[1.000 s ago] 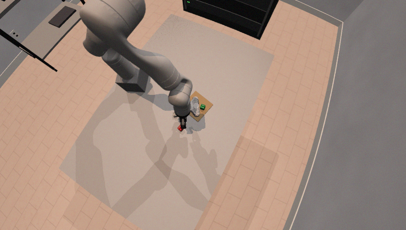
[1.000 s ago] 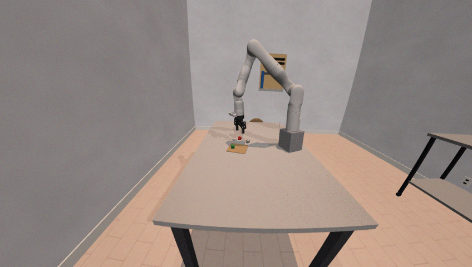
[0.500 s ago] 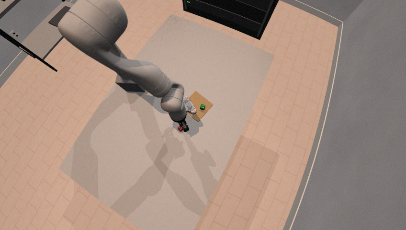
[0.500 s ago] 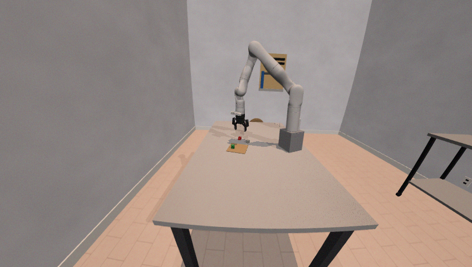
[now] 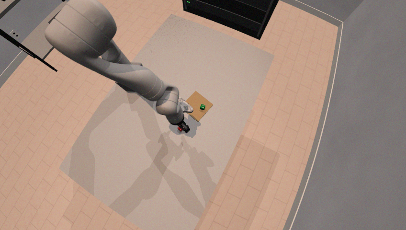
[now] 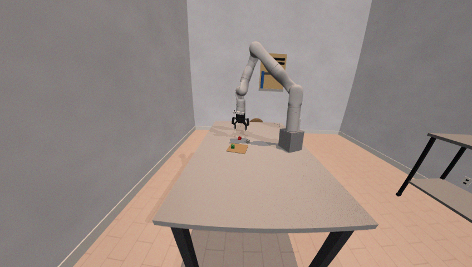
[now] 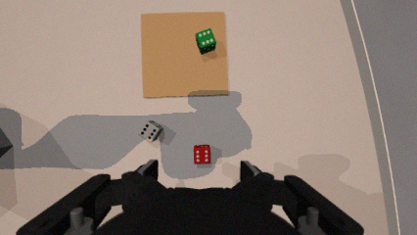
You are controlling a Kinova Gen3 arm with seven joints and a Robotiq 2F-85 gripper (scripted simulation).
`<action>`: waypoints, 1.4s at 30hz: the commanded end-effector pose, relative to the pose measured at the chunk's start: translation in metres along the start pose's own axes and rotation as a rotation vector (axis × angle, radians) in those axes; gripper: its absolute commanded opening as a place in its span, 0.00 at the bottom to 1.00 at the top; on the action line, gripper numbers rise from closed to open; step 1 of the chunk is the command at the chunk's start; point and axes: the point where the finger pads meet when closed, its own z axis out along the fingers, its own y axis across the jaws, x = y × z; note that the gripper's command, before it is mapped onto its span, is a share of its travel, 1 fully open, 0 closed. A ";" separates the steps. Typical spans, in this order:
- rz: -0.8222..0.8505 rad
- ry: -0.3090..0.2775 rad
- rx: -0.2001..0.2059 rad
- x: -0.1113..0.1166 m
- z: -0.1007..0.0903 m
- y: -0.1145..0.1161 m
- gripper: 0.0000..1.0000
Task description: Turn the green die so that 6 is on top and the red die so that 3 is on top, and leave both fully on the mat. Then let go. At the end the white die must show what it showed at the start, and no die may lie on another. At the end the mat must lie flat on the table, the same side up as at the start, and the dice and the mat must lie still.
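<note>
The green die (image 5: 202, 107) (image 6: 232, 146) (image 7: 206, 37) lies on the tan mat (image 5: 196, 96) (image 6: 240, 151) (image 7: 168, 61) with 6 on top, near the mat's far right corner in the wrist view. The mat lies flat. The red die (image 5: 180, 128) (image 6: 239, 138) (image 7: 202, 155) lies on the table off the mat, with 6 on top. The white die (image 6: 247, 141) (image 7: 151, 130) lies off the mat, turned at an angle; its large visible face shows six pips. The arm hides it in the top view. My gripper (image 6: 240, 128) (image 7: 199, 169) is open and empty, above the table near the red die.
The grey table (image 5: 222, 76) (image 6: 265, 185) (image 7: 294, 98) carries the mat and dice. The robot's base block (image 6: 290, 140) stands to the right of the mat in the exterior view. A black cabinet (image 5: 228, 17) stands beyond the table in the top view. Arm shadows cross the table.
</note>
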 end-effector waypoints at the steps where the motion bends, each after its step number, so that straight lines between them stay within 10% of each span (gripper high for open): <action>1: -0.013 0.001 -0.004 -0.003 -0.001 0.001 1.00; 16: -0.055 0.003 -0.009 -0.005 -0.002 0.002 1.00; 17: -0.055 0.003 -0.009 -0.005 -0.002 0.002 0.41; 42: -0.055 0.003 -0.009 -0.005 -0.002 0.002 0.41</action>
